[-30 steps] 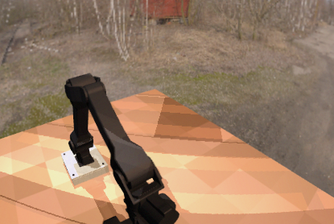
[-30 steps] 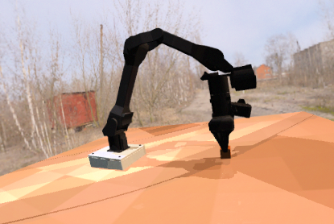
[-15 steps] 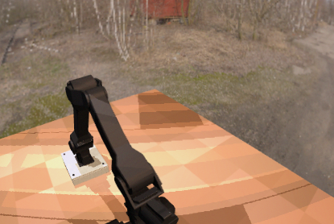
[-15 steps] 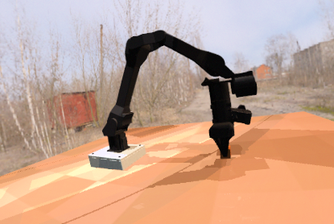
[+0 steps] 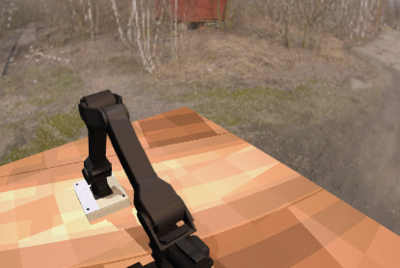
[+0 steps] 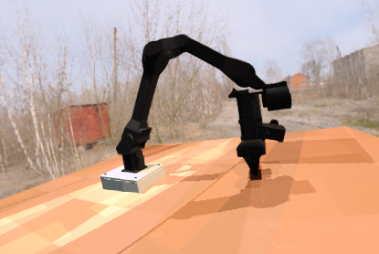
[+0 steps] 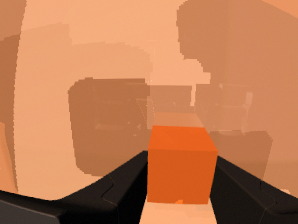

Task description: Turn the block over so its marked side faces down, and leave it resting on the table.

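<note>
i see my pincer (image 7: 180,192) narrowed onto the orange block (image 7: 181,164), which sits squarely between both fingers, down on the table (image 6: 333,201).

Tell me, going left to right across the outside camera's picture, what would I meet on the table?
White base plate → the arm's upright column → gripper pointing down, shut on the small orange block.

We see a matt orange block (image 7: 181,164), matt black plastic-looking fingers and a smooth, wood-toned table (image 6: 333,206).
</note>
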`<state>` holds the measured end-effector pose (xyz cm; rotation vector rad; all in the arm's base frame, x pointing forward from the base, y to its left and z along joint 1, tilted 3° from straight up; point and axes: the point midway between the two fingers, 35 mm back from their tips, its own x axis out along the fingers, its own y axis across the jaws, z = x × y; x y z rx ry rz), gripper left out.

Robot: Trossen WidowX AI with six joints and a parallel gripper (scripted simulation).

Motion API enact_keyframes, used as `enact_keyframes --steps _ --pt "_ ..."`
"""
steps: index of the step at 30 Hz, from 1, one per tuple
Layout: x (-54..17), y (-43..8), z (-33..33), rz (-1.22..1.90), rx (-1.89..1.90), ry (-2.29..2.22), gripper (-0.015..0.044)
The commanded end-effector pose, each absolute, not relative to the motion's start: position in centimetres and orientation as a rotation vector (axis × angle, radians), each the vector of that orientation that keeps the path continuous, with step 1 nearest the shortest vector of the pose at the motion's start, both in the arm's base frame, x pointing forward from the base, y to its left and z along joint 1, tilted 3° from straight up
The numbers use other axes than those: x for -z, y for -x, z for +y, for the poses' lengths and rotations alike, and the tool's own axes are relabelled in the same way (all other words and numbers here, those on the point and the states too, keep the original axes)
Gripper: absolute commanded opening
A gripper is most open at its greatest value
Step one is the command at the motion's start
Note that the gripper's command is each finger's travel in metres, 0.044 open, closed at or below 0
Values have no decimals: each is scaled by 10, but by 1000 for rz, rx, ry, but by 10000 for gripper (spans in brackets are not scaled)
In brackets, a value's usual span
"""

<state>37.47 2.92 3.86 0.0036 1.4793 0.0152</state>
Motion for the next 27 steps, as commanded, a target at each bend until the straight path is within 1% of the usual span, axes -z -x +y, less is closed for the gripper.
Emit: enact_keyframes --steps 1,5,6,12,17,27 --pt "-38 -374 30 1481 -20 -3 52" --pt "-38 -374 30 1481 -20 -3 25" --pt "-39 -374 30 1481 -20 -3 0" --pt "-68 -372 29 1481 -20 -3 0" --pt "-67 -372 29 1471 -20 -3 0" --pt "-61 -375 30 1320 -19 -1 0"
